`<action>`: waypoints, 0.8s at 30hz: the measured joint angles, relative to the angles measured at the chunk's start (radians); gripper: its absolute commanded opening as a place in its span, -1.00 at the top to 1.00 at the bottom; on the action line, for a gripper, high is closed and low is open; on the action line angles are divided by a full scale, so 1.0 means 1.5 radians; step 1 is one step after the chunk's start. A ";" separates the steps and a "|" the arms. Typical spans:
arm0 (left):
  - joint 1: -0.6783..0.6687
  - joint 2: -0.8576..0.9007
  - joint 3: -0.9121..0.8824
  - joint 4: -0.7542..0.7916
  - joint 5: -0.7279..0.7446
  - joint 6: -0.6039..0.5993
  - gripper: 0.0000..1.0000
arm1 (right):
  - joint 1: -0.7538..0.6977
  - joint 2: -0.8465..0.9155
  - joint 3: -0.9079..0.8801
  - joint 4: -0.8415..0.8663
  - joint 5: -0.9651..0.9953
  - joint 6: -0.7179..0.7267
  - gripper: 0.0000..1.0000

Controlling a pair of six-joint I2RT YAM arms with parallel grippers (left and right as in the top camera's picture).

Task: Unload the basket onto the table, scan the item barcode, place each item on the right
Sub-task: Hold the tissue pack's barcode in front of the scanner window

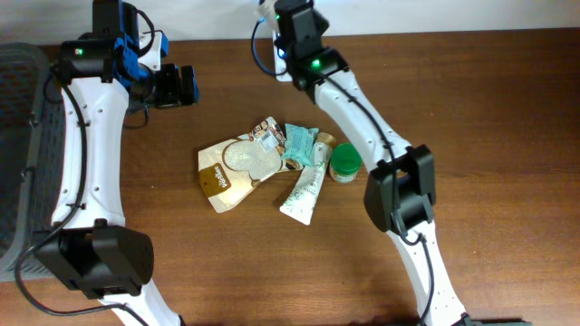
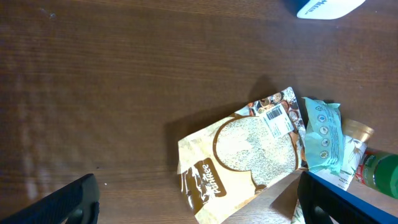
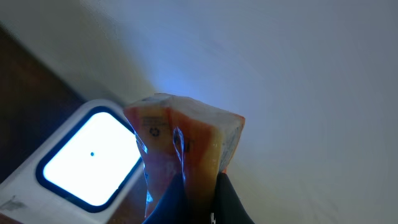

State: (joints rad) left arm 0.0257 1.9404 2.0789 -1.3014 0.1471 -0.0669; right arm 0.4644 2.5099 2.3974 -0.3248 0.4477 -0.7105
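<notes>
While right jaws pinch orange packet (image 3: 186, 149) by scanner (image 3: 87, 158), green-lidded jar (image 1: 345, 163) hides contents.

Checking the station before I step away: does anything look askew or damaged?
Nothing spilled. The teal packet, tube and green-lidded jar are bunched against the coffee pouch in a loose heap. The orange packet pinched by the right gripper looks creased.

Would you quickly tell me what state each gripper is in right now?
Left gripper: open, holding nothing.
Right gripper: shut on the orange packet, beside the lit scanner.
</notes>
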 measured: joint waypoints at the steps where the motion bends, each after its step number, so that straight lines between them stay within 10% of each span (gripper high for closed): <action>1: 0.000 0.000 0.000 0.000 0.000 0.000 -0.98 | 0.003 0.009 0.000 0.007 0.000 -0.017 0.92; 24: 0.000 0.000 0.000 0.000 0.000 0.000 -0.99 | 0.009 0.062 0.000 0.003 0.028 -0.112 0.91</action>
State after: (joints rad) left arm 0.0257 1.9404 2.0789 -1.3014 0.1471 -0.0669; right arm 0.4786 2.6026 2.3974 -0.3210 0.4900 -0.8787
